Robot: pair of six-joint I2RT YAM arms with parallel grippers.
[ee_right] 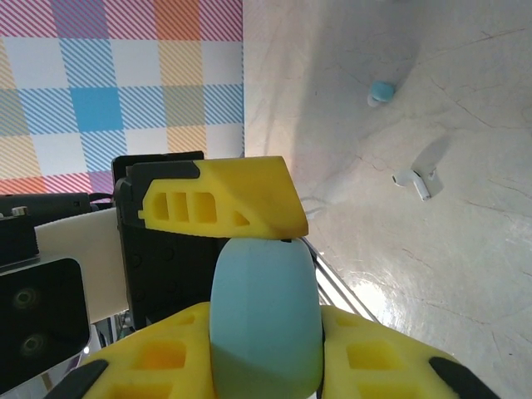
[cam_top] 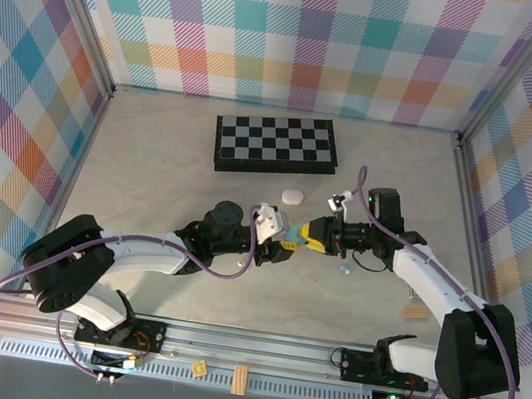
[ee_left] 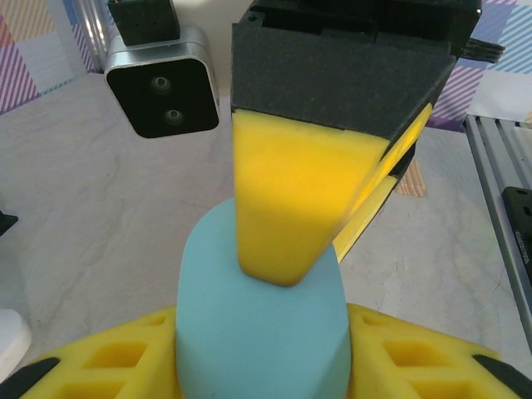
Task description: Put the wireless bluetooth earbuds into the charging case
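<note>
A light blue pebble-shaped charging case point(cam_top: 298, 235) hangs above the table's middle, where both grippers meet. My left gripper point(ee_left: 262, 341) is opening around the case point(ee_left: 262, 324). My right gripper point(ee_right: 266, 341) is shut on the case point(ee_right: 266, 316). One finger of each gripper lies across the case's top in the other arm's wrist view. The lid looks closed. A white stemmed earbud point(ee_right: 418, 177) and a light blue earbud point(ee_right: 381, 91) lie loose on the table; the blue earbud point(cam_top: 343, 269) is just right of the grippers.
A folded chessboard point(cam_top: 275, 143) lies at the back centre. A white rounded case point(cam_top: 293, 197) sits in front of it. A small wooden block point(cam_top: 415, 311) rests near the right arm. Checked walls close in the table on three sides.
</note>
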